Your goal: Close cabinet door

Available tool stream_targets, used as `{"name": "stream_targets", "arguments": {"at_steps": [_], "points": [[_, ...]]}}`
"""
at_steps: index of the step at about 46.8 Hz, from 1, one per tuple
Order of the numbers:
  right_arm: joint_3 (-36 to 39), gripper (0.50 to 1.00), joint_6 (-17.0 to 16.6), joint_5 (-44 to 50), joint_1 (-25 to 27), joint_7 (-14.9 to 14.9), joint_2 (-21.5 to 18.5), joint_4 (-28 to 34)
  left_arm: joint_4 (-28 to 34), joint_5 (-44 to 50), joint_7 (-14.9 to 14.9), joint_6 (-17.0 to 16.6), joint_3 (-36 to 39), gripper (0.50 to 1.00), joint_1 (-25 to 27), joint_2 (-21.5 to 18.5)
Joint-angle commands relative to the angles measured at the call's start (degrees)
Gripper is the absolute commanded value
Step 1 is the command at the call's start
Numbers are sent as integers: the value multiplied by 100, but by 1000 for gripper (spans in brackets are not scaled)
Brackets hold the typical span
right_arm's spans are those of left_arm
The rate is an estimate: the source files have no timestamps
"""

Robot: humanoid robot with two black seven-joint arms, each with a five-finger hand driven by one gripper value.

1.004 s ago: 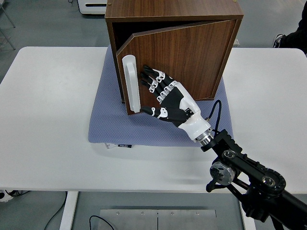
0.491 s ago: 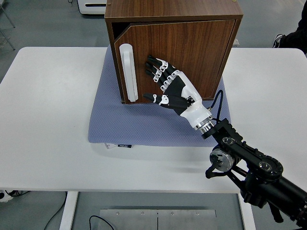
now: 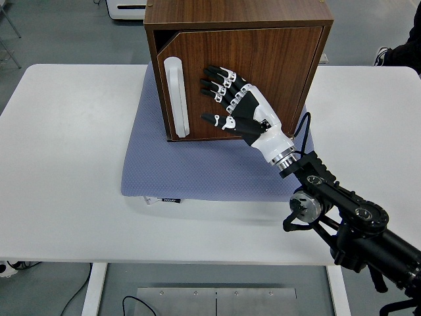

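A dark wooden cabinet [image 3: 237, 13] stands on a blue-grey mat [image 3: 197, 171] at the table's back middle. Its door [image 3: 270, 72] has a white upright handle [image 3: 177, 99] on its left side and stands almost shut, with a narrow gap showing at the top left corner. My right hand [image 3: 227, 99] is open, its fingers spread flat against the door face just right of the handle. The right arm comes in from the bottom right. The left arm is out of view.
The white table [image 3: 66, 164] stretches to both sides of the mat. A cable [image 3: 304, 131] loops by my right wrist. A dark shape of a person shows at the top right corner [image 3: 404, 49].
The door has swung from well ajar to nearly shut. My right hand has moved forward with it, palm pressed on the door.
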State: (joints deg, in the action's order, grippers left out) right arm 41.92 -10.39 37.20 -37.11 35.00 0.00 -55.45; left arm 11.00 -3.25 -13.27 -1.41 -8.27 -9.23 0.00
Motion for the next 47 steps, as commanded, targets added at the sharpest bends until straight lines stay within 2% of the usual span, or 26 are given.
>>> {"name": "stream_targets", "arguments": {"at_steps": [1,12,29,47], "points": [[1,1000,81,-37,-59,0,0,8,-1,0,0,0,0,1000,0,0],[1,1000,257,-46,-147,0,0,17,-1,0,0,0,0,1000,0,0],[1,1000,266,-46,-147,-37,0,52,8,0,0,0,0,1000,0,0],[-8,1000,-112,-28,81,0,0,-264,8,0,0,0,0,1000,0,0]]}}
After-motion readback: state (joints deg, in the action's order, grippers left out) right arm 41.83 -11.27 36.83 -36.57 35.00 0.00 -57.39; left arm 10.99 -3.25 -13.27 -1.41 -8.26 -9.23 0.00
